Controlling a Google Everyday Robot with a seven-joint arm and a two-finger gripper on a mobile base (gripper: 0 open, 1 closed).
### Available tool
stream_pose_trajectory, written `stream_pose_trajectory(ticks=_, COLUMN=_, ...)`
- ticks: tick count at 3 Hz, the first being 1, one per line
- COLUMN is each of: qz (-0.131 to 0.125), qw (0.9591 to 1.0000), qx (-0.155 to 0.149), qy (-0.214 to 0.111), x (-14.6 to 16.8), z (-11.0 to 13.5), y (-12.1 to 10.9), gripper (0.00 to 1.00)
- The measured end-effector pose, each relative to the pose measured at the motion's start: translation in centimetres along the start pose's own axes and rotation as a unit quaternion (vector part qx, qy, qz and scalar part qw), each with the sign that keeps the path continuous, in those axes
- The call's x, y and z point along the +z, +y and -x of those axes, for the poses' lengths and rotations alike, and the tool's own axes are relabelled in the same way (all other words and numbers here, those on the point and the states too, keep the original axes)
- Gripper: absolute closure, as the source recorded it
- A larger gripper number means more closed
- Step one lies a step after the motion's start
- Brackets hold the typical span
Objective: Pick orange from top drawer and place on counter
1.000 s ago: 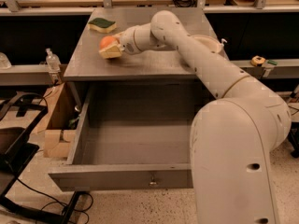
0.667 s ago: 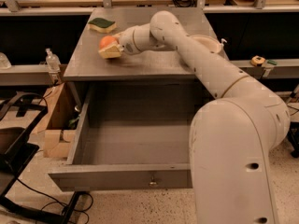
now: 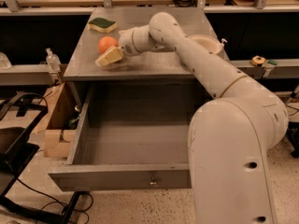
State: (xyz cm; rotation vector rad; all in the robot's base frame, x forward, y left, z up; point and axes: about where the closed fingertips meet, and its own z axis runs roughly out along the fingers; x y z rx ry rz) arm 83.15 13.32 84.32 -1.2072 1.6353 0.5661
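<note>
Gripper (image 3: 108,54) low over left part of table (image 3: 159,68), arm (image 3: 210,73) reaching in from right. Orange (image 3: 107,44) on table, right against gripper, on its far side. Open gripper does not grasp orange, merely sits beside it. Green-topped sponge (image 3: 103,24) near table's far left corner, apart from orange. White bowl (image 3: 208,44) at right side, partly hidden by arm. Top drawer (image 3: 117,177) pulled well out below table, small knob at front panel centre.

One gripper (image 3: 107,55) over the counter (image 3: 154,68), one orange (image 3: 106,43), one sponge (image 3: 103,25), one white bowl (image 3: 209,43), one top drawer (image 3: 121,177), one bottle (image 3: 53,60)
</note>
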Motion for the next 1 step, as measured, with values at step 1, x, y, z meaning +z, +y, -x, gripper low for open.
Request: stream_pose_trajectory(ticks=1, qz=0.0, qw=1.0, qx=0.0, qy=0.0, x=0.0, z=0.0, y=0.0, gripper=0.0)
